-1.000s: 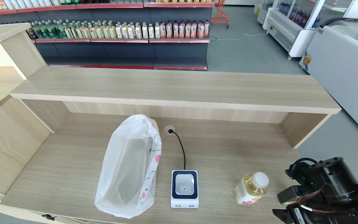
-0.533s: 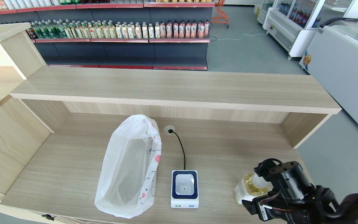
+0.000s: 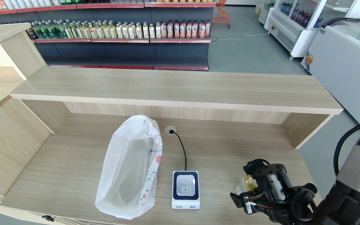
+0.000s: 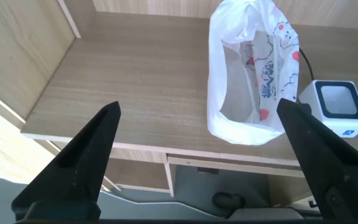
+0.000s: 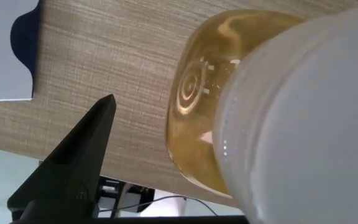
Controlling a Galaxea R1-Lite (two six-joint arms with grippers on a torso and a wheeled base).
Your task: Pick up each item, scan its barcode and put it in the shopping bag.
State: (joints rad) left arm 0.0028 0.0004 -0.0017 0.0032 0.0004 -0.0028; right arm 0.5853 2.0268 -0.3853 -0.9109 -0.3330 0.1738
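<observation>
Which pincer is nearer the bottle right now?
Right. The right pincer sits directly over the bottle, at its cap. The left pincer hangs above the counter's near edge, with the shopping bag and scanner between it and the bottle.

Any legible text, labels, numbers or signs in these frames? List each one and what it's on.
No text here can be read.
On the bottle: raised marks on the shoulder, too blurred.
On the shopping bag: printed pattern, nothing legible.
On the scanner: no legible marking.
On the shelf bottles: labels too small.

Overhead head view; wrists nearer, sharing scanner (image 3: 185, 189).
</observation>
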